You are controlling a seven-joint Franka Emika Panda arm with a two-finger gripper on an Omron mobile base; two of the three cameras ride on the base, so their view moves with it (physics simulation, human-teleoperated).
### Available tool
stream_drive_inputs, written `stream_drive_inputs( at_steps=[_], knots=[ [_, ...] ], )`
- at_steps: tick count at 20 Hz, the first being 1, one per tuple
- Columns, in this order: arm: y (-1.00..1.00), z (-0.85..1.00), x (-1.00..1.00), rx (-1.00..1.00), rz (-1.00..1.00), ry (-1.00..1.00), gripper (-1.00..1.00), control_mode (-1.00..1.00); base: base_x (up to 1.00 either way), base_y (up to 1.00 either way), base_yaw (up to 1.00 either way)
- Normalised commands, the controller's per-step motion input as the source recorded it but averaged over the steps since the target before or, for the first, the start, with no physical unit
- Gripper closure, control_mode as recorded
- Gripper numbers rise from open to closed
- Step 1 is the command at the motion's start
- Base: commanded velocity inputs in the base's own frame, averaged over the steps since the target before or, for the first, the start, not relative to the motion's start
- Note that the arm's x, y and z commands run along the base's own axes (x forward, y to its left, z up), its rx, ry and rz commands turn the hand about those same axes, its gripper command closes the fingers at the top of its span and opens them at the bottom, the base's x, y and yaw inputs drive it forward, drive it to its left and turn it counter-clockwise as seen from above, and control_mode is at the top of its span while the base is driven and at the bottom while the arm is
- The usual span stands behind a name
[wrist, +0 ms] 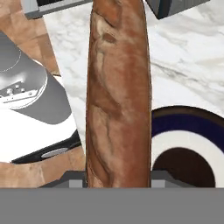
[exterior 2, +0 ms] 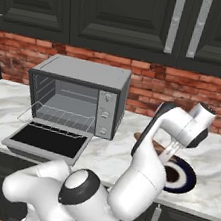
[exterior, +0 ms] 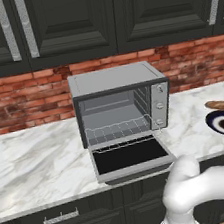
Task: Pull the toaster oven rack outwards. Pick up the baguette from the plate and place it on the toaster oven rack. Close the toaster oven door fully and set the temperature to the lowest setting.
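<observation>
Since your gripper point(wrist: 118, 179) is clamped on the baguette point(wrist: 117, 96) near one end, expect the light, stiff loaf to lever.

Toaster oven door point(exterior: 130, 157) down flat, cavity mouth open above rack point(exterior: 119, 130); bare table point(exterior: 39, 154) left of oven; upper cabinets point(exterior: 70, 19) overhang far side.

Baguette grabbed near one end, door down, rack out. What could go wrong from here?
1. The fingers clamp the baguette near one end, so the long free length may droop or twist in the grip.
2. The open toaster oven door juts toward the counter edge; a low approach could hit it.
3. The toaster oven rack looks narrow, so a crosswise loaf may hit the oven walls.
</observation>
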Motion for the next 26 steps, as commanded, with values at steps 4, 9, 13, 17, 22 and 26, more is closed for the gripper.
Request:
stream_drive_inputs(
  at_steps=[4, 9, 13, 17, 22, 26],
  knots=[
    [1.00, 0.43, -0.50, 0.00, 0.14, 0.01, 1.00, -1.00, 0.00, 0.00, 0.00],
    [1.00, 0.34, -0.37, 0.00, 0.11, 0.00, 1.00, -1.00, 0.00, 0.00, 0.00],
    [1.00, 0.26, -0.32, 0.00, 0.04, 0.00, 1.00, -1.00, 0.00, 0.00, 0.00],
    [1.00, 0.19, -0.17, 0.00, 0.00, 0.00, 1.00, -1.00, 0.00, 0.00, 0.00],
    [1.00, 0.13, 0.04, 0.00, 0.02, 0.00, 1.00, -1.00, 0.00, 0.00, 0.00],
    [0.92, 0.16, 0.20, 0.00, 0.02, 0.00, 1.00, -1.00, 0.00, 0.00, 0.00]
  ],
)
